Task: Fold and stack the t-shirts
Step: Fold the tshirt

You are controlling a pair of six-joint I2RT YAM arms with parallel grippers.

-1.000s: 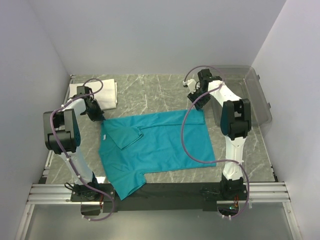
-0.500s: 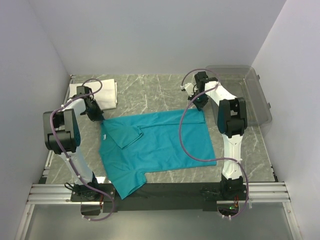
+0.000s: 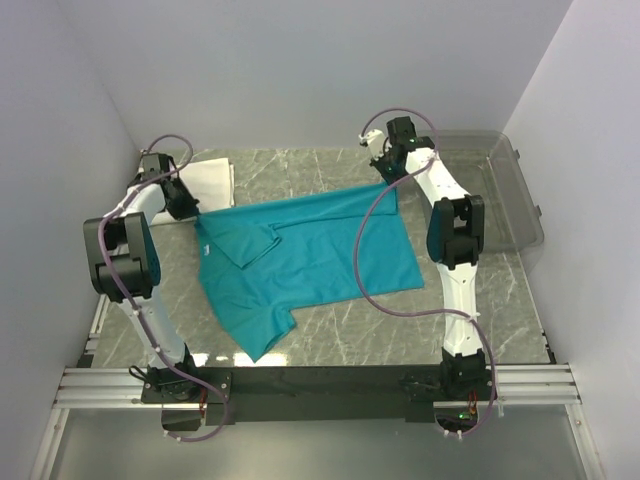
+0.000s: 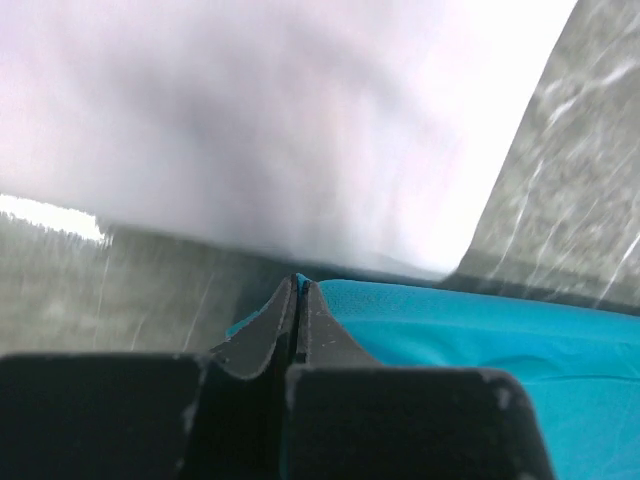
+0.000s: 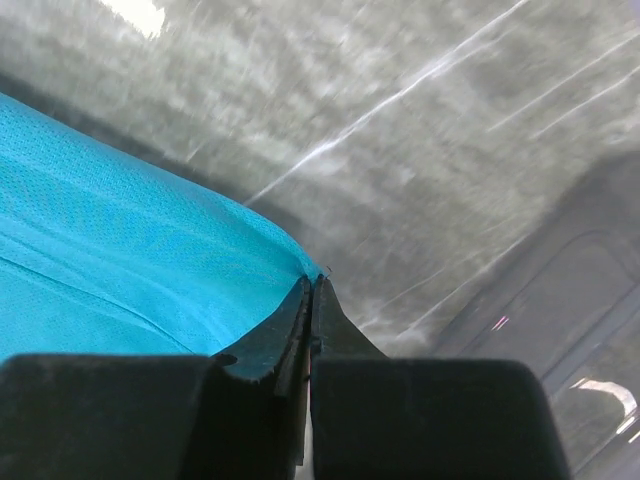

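1. Both arms have drawn back toward the far wall, and the teal t-shirt (image 3: 300, 262) has slid with them. Its near sleeve, which hung over the black front rail a second ago, now lies fully on the table (image 3: 330, 345).
2. The right gripper (image 3: 388, 176), which stood apart over the shirt's far right corner a second ago, has closed on that corner. In the right wrist view its two fingers meet on a thin edge of teal cloth.
3. The left gripper (image 3: 191, 210) is pinched tight on the shirt's far left corner, as it was before. In the left wrist view its fingertips press together with teal fabric beside them.
4. The shirt's far edge runs taut between the two grippers, slanting up from left to right.
5. The rest of the shirt lies spread on the marble-patterned table, with a flap of cloth folded over near its left side and a sleeve pointing toward the near edge.
6. The white folded shirt (image 3: 212, 180) rests at the far left corner of the table, just behind the left gripper. Whether it touches the teal cloth cannot be told.
7. A clear plastic bin (image 3: 505, 200) stands at the far right, beside the right arm and apart from the teal shirt.
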